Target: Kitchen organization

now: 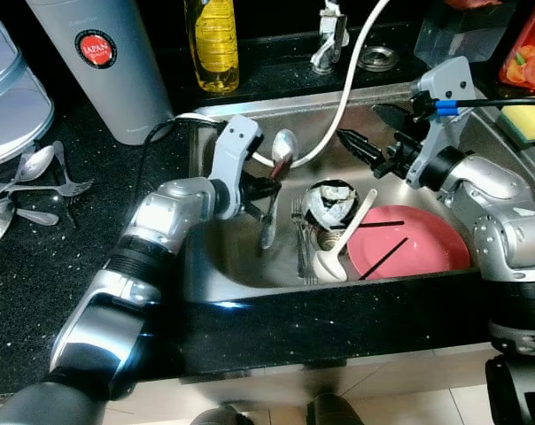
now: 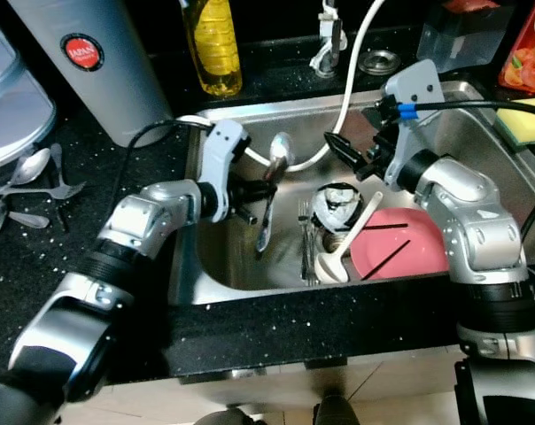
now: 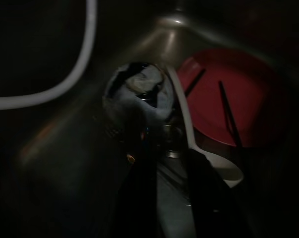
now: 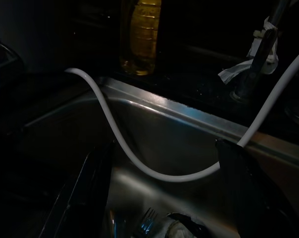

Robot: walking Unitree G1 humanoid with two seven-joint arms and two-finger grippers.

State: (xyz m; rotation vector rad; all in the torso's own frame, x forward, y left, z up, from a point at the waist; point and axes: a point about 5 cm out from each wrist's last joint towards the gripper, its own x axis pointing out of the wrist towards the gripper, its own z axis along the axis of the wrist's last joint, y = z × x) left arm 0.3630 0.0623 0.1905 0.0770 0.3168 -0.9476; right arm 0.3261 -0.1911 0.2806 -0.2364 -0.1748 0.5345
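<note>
The left hand (image 1: 266, 188) grips a spoon (image 1: 276, 181) upright above the sink (image 1: 216, 257), close to its left wall. Open basin floor lies beneath the spoon. The right hand (image 1: 372, 135) hangs with fingers spread, holding nothing, over the bowl (image 1: 331, 202) and red plate (image 1: 409, 241). More spoons (image 1: 28, 190) lie on the tabletop (image 1: 37, 292).

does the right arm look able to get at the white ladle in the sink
Probably yes: the right pincer hangs open above the sink, and the white ladle leans just below it; only the white hose passes nearby.
</note>
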